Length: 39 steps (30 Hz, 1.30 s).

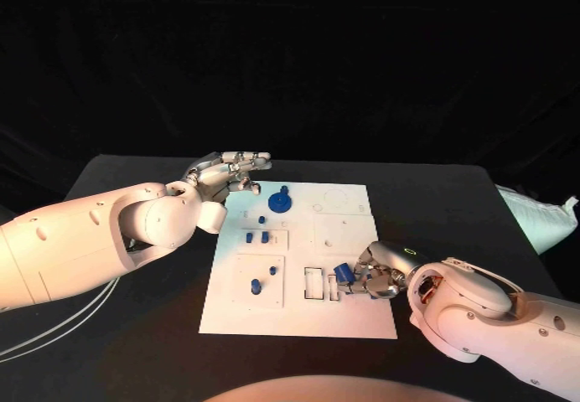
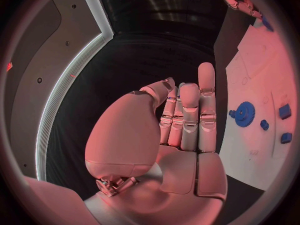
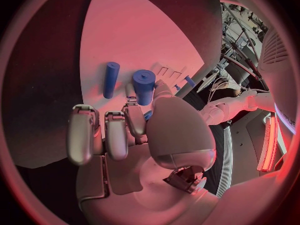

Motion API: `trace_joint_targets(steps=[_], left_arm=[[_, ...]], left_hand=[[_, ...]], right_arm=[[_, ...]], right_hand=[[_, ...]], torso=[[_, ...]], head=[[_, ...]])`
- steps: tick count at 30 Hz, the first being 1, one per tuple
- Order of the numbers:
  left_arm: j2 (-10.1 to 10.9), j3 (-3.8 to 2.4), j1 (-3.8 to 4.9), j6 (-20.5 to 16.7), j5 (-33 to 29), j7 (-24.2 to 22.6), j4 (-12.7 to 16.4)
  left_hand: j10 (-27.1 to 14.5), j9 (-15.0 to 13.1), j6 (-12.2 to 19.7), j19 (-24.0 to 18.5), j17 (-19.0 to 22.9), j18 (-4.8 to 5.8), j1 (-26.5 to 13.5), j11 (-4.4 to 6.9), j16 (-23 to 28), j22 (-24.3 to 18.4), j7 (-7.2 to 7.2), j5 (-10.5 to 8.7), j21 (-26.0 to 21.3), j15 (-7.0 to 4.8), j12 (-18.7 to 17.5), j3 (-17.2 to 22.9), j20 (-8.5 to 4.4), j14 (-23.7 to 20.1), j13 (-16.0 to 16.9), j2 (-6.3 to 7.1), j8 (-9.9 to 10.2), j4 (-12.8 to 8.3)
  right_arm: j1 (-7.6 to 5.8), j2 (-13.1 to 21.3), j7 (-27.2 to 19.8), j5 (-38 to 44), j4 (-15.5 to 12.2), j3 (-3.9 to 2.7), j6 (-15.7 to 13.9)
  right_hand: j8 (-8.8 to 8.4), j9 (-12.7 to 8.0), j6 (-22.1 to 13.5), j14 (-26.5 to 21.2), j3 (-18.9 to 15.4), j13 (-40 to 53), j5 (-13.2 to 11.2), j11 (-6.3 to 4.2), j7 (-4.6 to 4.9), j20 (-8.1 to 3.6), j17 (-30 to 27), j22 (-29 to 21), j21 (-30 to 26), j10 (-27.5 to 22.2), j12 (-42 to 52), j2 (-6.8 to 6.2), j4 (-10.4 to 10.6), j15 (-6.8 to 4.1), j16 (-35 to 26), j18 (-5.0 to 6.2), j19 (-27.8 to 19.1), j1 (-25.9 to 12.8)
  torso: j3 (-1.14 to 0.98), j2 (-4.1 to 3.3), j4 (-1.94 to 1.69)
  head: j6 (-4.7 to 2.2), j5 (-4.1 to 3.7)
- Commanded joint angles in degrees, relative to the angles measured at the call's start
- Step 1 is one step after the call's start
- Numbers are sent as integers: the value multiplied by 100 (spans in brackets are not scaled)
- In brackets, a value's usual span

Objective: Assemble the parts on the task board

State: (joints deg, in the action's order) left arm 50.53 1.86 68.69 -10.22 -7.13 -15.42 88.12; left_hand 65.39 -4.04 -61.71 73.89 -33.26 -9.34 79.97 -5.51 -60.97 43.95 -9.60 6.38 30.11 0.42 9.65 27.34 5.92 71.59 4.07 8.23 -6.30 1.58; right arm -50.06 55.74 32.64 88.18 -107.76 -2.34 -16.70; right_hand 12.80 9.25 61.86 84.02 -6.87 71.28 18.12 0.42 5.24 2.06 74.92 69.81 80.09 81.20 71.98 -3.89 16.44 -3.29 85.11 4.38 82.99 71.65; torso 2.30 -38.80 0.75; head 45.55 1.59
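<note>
Blue part (image 1: 344,273) is pinched upright by the right hand (image 1: 377,276) over the task board (image 1: 350,314)'s right part; the left hand (image 1: 227,174), fingers loosely together, is held empty at the board's far-left corner.

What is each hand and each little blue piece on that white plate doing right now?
Left hand: holds nothing, fingers straight, at the plate's far left corner.
Right hand: holds a blue cylinder over the plate's right part.
Blue gear: lies flat on the task board.
Blue peg: lies on the board, untouched.
</note>
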Motion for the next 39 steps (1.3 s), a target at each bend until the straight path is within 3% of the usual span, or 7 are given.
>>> trace_joint_targets(steps=[1, 9, 13, 17, 24, 30, 39], left_arm=[[-1, -3, 2, 102, -13, -22, 14], [10, -1, 2, 107, -13, -17, 17], [17, 1, 0, 106, -13, -17, 16], [19, 3, -1, 109, -13, -18, 19], [20, 5, -3, 110, -13, -20, 23], [17, 5, -3, 118, -13, -18, 25], [14, 5, -3, 119, -13, -5, 33]], left_hand=[[-20, 4, 33, -46, 6, -106, -41, -13, 30, -7, -23, 32, -17, 9, 33, -4, 3, -51, -1, -25, -14, -33], [-20, 4, 33, -46, 6, -106, -41, -13, 30, -7, -23, 32, -17, 9, 33, -4, 3, -51, -1, -25, -14, -33], [-26, 4, 37, -46, 23, -106, -45, -13, 32, -10, -24, 32, -21, 10, 43, -9, 3, -57, -2, -27, -20, -39], [-31, 4, 40, -47, 34, -105, -48, -14, 34, -12, -24, 32, -24, 11, 50, -12, 4, -62, -2, -28, -24, -42], [-31, 4, 40, -47, 34, -105, -48, -14, 34, -12, -24, 32, -24, 11, 50, -12, 4, -62, -2, -28, -24, -42], [-31, 4, 40, -47, 34, -105, -48, -14, 34, -12, -24, 32, -24, 11, 50, -12, 4, -62, -2, -28, -24, -42], [-31, 4, 40, -47, 34, -105, -48, -14, 34, -12, -24, 32, -24, 11, 50, -12, 4, -62, -2, -28, -24, -42]], right_arm=[[76, -16, 103, -7, 64, 59, 59], [80, 79, 60, -219, -114, 36, -678], [78, 166, -37, -461, -310, -11, -1135], [77, 174, -81, -672, -401, -31, -1299], [75, 82, -105, -955, -417, -42, -1228], [75, -149, -71, -1146, -327, -41, -887], [76, -401, 23, -1237, -218, -35, -599]], right_hand=[[48, 52, 4, 439, -23, 61, 100, -31, -53, -2, 594, 28, 31, 21, 55, 121, -22, -63, 35, -47, 36, 108], [183, 230, 123, 448, 45, 271, 550, -98, -125, -51, 652, 108, 77, 120, 202, 349, -73, -119, 67, -60, 62, 390], [204, 303, 123, 452, 38, 331, 792, -115, -143, -67, 680, 137, 93, 149, 231, 403, -49, -133, 82, -65, 72, 431], [210, 337, 119, 455, 30, 350, 908, -121, -149, -73, 696, 148, 99, 158, 233, 421, -35, -139, 90, -67, 76, 440], [215, 353, 123, 456, 30, 359, 945, -125, -155, -75, 702, 165, 107, 163, 235, 428, -36, -142, 94, -71, 81, 453], [222, 373, 135, 452, 13, 327, 963, -127, -156, -77, 681, 156, 103, 146, 191, 430, -18, -144, 83, -69, 78, 434], [245, 499, 204, 451, -286, 355, 875, -140, -180, -81, 689, 166, 104, 167, 161, 470, 25, -152, 85, -69, 75, -168]], torso=[[2, 2, 11], [-3, 4, 11], [1, 7, 11], [0, 3, 8], [11, 6, 6], [5, 2, -4], [10, 3, 7]], head=[[4, 15], [2, 30], [6, 24], [-6, 31], [0, 24], [-1, 45], [6, 87]])
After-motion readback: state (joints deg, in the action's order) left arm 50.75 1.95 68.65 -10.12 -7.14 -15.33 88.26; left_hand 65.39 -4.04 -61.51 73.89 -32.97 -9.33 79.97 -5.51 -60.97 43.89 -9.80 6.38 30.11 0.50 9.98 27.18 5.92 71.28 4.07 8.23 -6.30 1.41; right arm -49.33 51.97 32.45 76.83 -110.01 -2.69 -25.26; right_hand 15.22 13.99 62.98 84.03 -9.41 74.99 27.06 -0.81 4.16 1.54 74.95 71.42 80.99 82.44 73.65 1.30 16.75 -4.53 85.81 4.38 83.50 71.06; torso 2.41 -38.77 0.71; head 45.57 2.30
